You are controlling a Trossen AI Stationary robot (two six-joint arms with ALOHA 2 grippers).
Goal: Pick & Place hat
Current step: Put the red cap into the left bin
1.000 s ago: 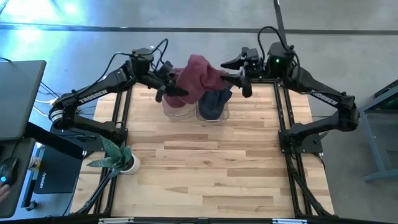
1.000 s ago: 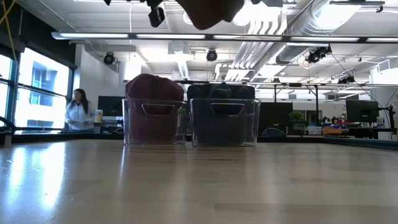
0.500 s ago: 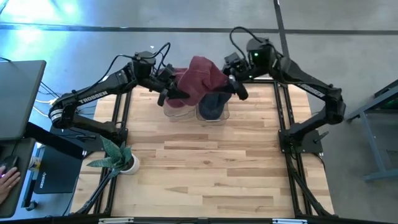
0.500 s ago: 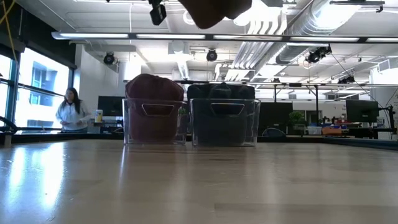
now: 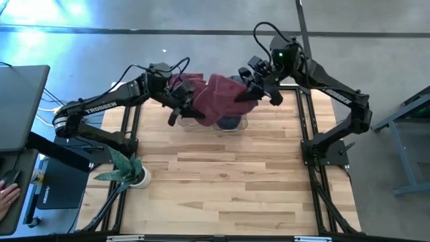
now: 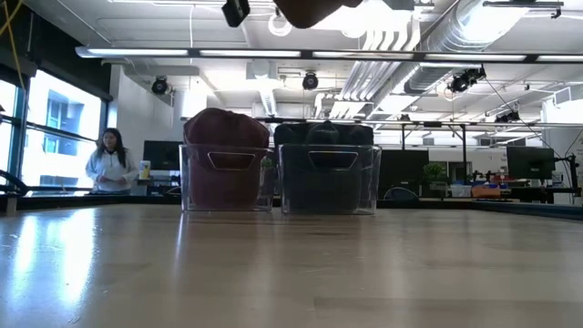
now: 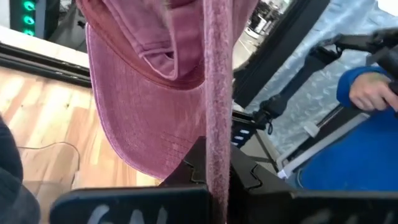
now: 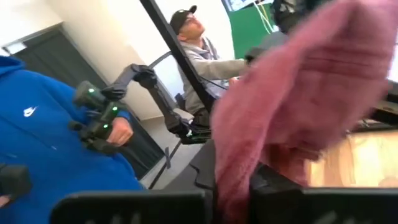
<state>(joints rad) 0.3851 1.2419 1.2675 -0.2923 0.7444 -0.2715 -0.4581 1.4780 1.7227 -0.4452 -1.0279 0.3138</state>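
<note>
Both grippers are pinched on the pink hat (image 5: pixel 216 99), the left gripper (image 5: pixel 183 102) on one edge and the right gripper (image 5: pixel 250 89) on the other. It hangs stretched between them, high over the two clear bins (image 6: pixel 280 178) at the table's far edge. The left arm is nearer the pink-filled bin (image 6: pixel 227 166).

Left claw (image 5: pixel 180 106) clamped closed, right claw (image 5: pixel 250 89) clamped closed, both arms raised, reaching toward each other
</note>
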